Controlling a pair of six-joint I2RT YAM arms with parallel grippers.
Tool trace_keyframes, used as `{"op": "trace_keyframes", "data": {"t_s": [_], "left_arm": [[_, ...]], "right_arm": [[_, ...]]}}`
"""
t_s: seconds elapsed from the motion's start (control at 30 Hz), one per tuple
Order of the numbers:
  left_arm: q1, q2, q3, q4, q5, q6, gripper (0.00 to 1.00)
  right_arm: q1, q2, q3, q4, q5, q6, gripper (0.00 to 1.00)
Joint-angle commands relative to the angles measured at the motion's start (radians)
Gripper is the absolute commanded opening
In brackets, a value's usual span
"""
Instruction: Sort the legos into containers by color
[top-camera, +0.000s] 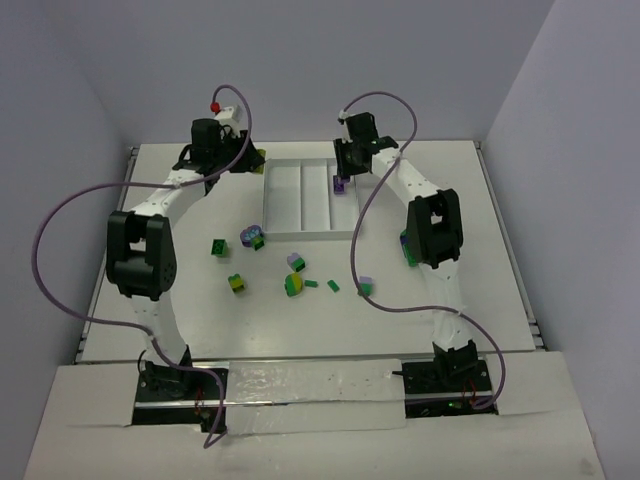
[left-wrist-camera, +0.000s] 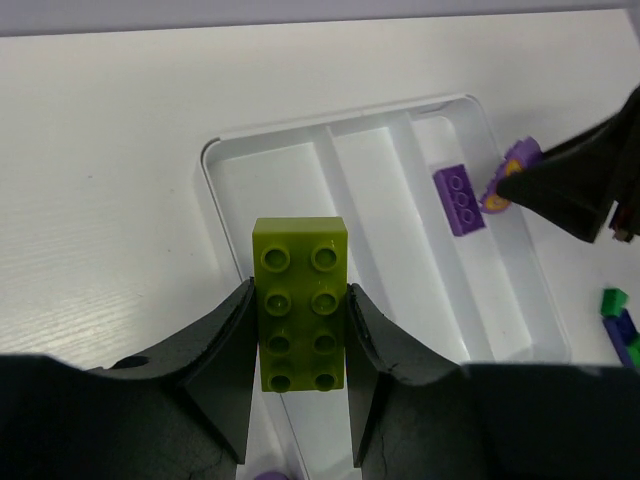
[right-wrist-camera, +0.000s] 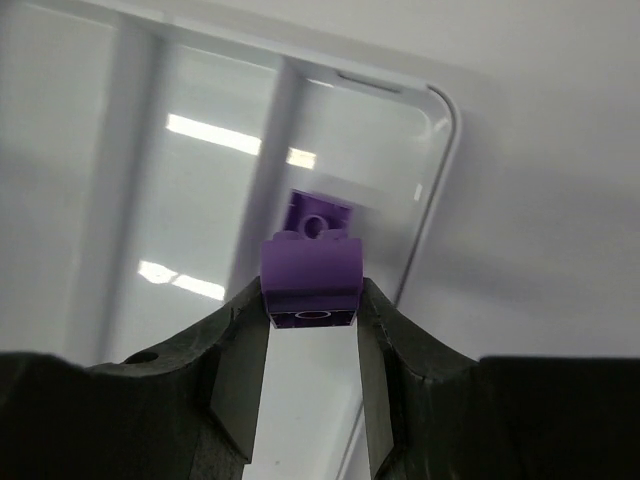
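Observation:
My left gripper (left-wrist-camera: 298, 345) is shut on a yellow-green lego (left-wrist-camera: 300, 300), held up just outside the white tray (left-wrist-camera: 213, 152). In the top view that gripper (top-camera: 257, 160) hangs at the tray's (top-camera: 268, 190) far left corner. My right gripper (right-wrist-camera: 312, 322) is shut on a purple lego (right-wrist-camera: 310, 272) over the right compartment. Another purple lego (right-wrist-camera: 320, 214) lies in that compartment below it, also seen in the left wrist view as a purple lego (left-wrist-camera: 460, 198). Several loose legos (top-camera: 294, 284) lie on the table in front of the tray.
Loose pieces include a green brick (top-camera: 217, 246), a purple-and-green stack (top-camera: 253, 237), a yellow-green stack (top-camera: 237, 283) and a lilac-topped one (top-camera: 365, 285). Cables loop off both arms. Grey walls close in the table on three sides.

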Motion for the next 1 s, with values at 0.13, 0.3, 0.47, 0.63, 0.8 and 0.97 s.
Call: {"op": "trace_keyframes", "data": {"t_s": [0.13,0.3,0.47,0.63,0.8,0.97], "left_arm": [[-0.058,0.113,0.115,0.042,-0.143,0.037,0.00],[-0.079,0.156,0.147,0.042,-0.185,0.046,0.00],[-0.080,0.196,0.186,0.054,-0.203,0.044,0.00],[-0.083,0.228,0.220,0.076,-0.198,0.044,0.00],[-0.087,0.280,0.276,0.060,-0.186,0.034,0.00],[-0.091,0.310,0.306,0.066,-0.193,0.030,0.06]], "right_arm": [[0.012,-0.006,-0.026,0.069,0.229,-0.053,0.00],[0.013,0.047,0.055,0.028,0.227,-0.054,0.01],[0.017,0.082,0.114,-0.007,0.230,-0.053,0.11],[0.019,0.086,0.117,-0.011,0.231,-0.054,0.33],[0.021,0.095,0.132,-0.024,0.227,-0.056,0.59],[0.021,0.075,0.108,-0.016,0.218,-0.052,0.77]]}}
